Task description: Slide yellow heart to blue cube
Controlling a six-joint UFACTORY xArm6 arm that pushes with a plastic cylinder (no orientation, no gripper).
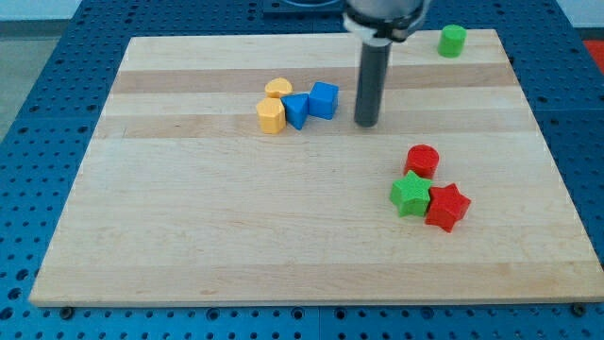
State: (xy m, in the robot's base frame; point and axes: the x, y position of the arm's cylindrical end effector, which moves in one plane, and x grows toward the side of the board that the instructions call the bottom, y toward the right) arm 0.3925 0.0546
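My tip [366, 123], a plain rod with no pincer to open or close, is standing on the wood board [236, 246] just right of the blue cube [324, 99]; the yellow heart [277, 89] is sitting left, beside a blue block [296, 110].

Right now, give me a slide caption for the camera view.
My tip rests right of the blue cube, with the yellow heart already touching the blue cluster on the wooden board.

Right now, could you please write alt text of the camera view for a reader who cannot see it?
My tip rests on a wooden board, just to the view's right of a cluster holding the blue cube, another blue block, the yellow heart and a second yellow block. A red cylinder, green star and red star sit lower right; a green cylinder stands top right.
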